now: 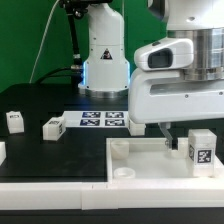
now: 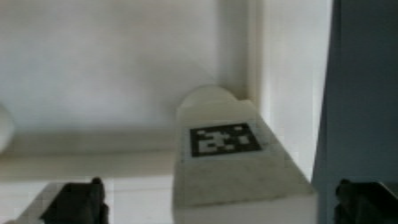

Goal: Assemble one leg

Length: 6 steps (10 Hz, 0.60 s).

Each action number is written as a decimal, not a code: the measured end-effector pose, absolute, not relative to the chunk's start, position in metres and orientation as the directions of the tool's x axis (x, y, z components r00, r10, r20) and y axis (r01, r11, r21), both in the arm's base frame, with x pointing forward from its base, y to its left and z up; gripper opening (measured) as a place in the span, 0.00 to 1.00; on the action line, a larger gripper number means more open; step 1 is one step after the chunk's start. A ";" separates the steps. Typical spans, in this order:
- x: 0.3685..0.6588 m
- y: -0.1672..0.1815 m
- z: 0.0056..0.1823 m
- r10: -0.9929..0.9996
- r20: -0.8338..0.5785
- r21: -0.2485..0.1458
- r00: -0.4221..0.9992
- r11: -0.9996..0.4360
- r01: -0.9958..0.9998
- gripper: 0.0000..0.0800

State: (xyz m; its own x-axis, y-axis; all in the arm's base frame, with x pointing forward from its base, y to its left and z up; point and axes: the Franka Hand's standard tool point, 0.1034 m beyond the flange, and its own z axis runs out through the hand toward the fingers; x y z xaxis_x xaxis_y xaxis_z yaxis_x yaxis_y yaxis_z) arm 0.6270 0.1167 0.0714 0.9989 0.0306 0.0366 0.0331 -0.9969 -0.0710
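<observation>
Exterior view: my gripper (image 1: 170, 140) hangs at the right of the frame, above the large white tray (image 1: 122, 160) at lower centre. One leg (image 1: 201, 150) stands at the lower right, just beside my fingers. Two more legs (image 1: 53, 127) (image 1: 15, 121) lie at the left on the black table (image 1: 40, 155), near the marker board (image 1: 101, 121). Wrist view: my fingertips (image 2: 71, 203) are spread wide, with a tagged leg (image 2: 224, 160) between them, untouched.

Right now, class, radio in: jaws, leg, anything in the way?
Gripper open, jaws wide either side of the leg, not touching. Leg upright at the tray. Two more blocks off to the exterior view's left. Nothing blocking.
</observation>
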 end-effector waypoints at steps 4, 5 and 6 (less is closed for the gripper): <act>0.627 0.115 0.071 0.025 0.035 -0.070 0.999 -0.997 0.028 0.66; 0.627 0.115 0.071 0.025 0.035 -0.070 0.999 -0.997 0.028 0.48; 0.627 0.115 0.071 0.025 0.035 -0.070 0.999 -0.997 0.027 0.36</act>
